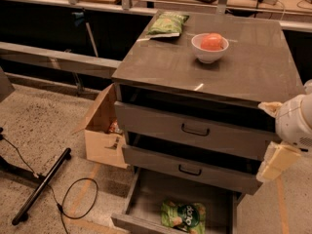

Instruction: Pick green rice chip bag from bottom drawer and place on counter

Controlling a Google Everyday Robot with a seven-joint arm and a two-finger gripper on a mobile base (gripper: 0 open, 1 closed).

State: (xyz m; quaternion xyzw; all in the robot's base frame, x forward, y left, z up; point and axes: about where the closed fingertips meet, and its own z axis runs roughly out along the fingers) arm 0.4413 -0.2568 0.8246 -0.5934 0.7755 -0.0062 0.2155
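Note:
The green rice chip bag (184, 215) lies flat on the floor of the open bottom drawer (146, 199), near its front, with its dark round logo facing up. The counter (243, 67) is the glossy grey-brown top of the drawer cabinet. My gripper (279, 145) is at the right edge of the view, beside the cabinet's right front corner just above the height of the counter. It is well above and to the right of the bag and holds nothing that I can see.
On the counter stand a white bowl (209, 48) with a red-orange fruit and a paler olive-green bag (168, 23) at the back left. Two partly open drawers with black handles (195, 129) sit above the open one. An open cardboard box (102, 130) and a black stand with cable (41, 189) are on the floor to the left.

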